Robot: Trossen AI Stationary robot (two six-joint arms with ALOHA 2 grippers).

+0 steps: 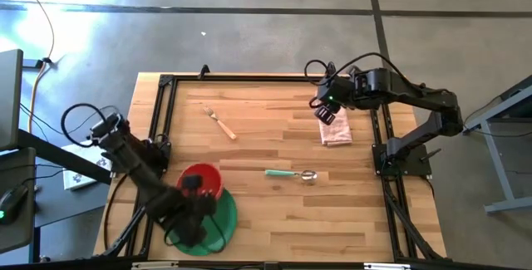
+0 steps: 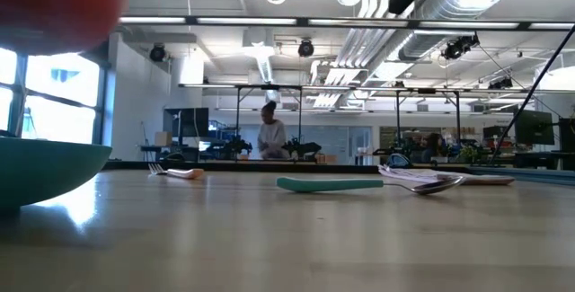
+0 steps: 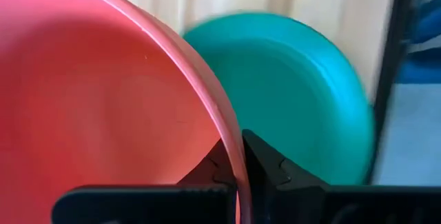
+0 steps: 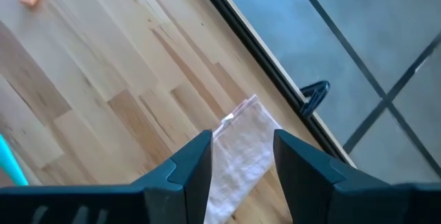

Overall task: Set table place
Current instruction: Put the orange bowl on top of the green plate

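Observation:
My left gripper [image 1: 194, 185] is at the table's near left, shut on a red bowl [image 1: 206, 180] above a green plate [image 1: 220, 220] that lies flat on the table [image 1: 274, 149]. In the low view the bowl [image 2: 54, 4] hangs above the plate [image 2: 45, 166]. My right gripper [image 1: 327, 114] hovers open at the far right above a white napkin [image 1: 336, 130]; the napkin [image 4: 241, 155] shows between its fingers, untouched. My left gripper pinches the red bowl's rim [image 3: 233, 131] between its two fingers, one finger inside the bowl and one outside [image 3: 265, 156]. The fingers come from above, pointing steeply down. The bowl is lifted clear, over the green plate [image 3: 296, 93].
A fork with a pale handle [image 1: 218, 120] lies at the far left-centre. A spoon with a teal handle [image 1: 287, 174] lies mid-table, right of the plate. A black rail frame [image 1: 162, 112] edges the tabletop. Bare wood lies between the fork and the spoon.

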